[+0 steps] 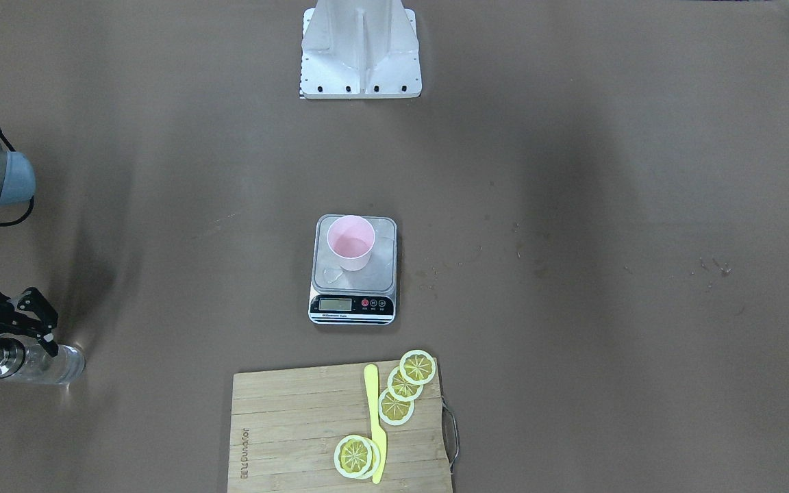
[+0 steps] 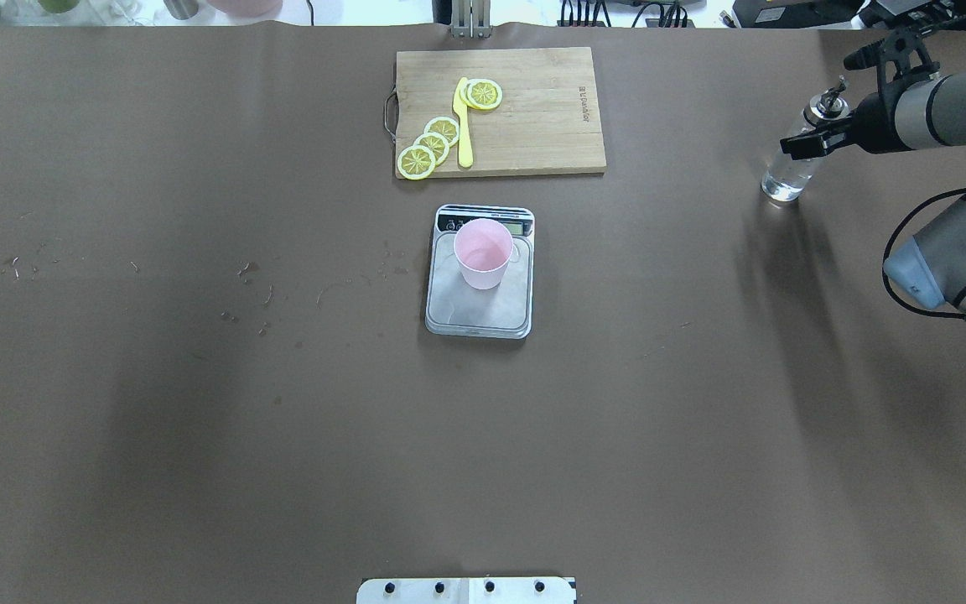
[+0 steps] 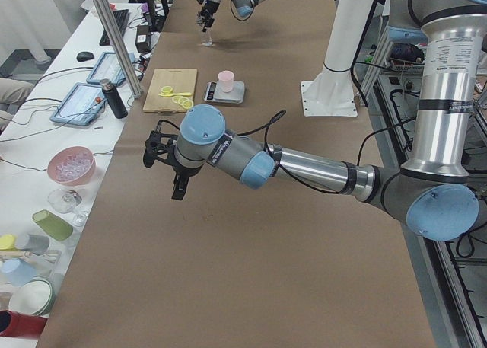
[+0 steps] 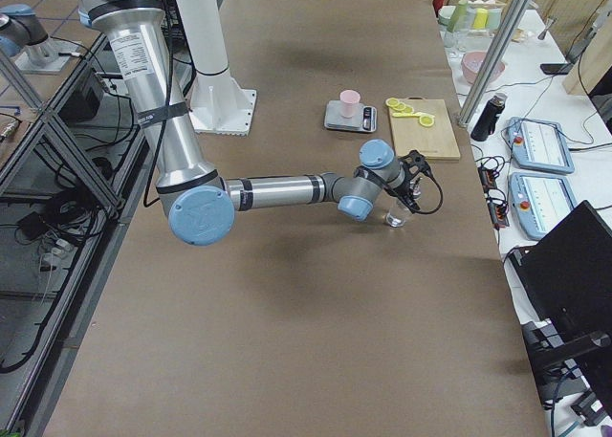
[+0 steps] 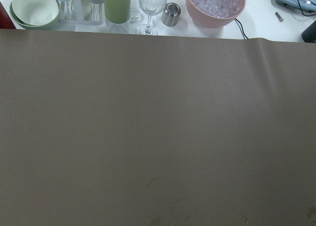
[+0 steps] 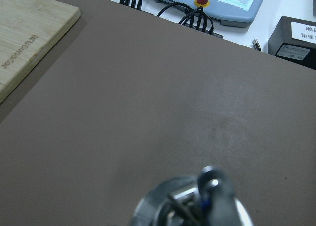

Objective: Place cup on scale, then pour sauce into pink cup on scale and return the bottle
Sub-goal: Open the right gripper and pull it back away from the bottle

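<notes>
Right hand sits at the neck of the bottle, far out on the robot's right side of the counter and well apart from the scale. Its fingers reach across the neck just under the silver spout. They are opening and stand a little off the glass, so no grip is made. The bottle stands upright on its base with clear sauce inside.

The cup stands upright on the scale, toward the display end, so the first step looks done. Its inside reads as plain pink, and I cannot tell whether it holds any sauce. A small wet-looking patch lies on the platform just beside the cup, which may point to a pour already made.

So the step in hand is one of two: taking up the bottle or setting it back. If it is the pickup, the next move calls for a firm close on the neck and a straight lift. Then comes a carry across to the cup, with the spout centred over the narrow rim and no bump to the cup. If it is the return, the fingers must finish parting and rise straight up so the bottle is not tipped.

The left hand hangs over bare counter, wide open and empty.
</notes>
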